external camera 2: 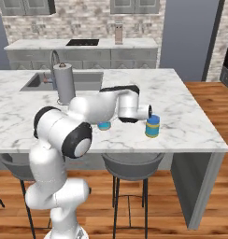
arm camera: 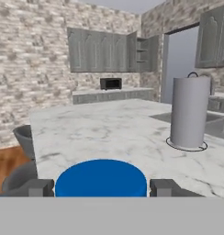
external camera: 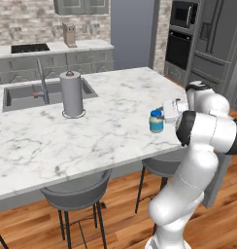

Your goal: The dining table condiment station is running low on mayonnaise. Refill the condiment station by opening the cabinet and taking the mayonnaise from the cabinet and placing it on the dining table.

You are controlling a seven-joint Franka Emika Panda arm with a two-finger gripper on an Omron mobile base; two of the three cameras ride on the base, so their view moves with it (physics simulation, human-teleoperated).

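Mayonnaise (external camera: 156, 121) held upright above the marble worktop (external camera: 106, 121), close to its near edge toward the right corner.
Small jar; blue screw lid, creamy pale body, teal-blue label; the pincer (arm camera: 101, 187) is closed on the jar with one dark fingertip (arm camera: 36, 187) on either side of the lid; a grey paper-towel roll (external camera: 72, 94) stands further in, beside the inset sink (external camera: 23, 95).
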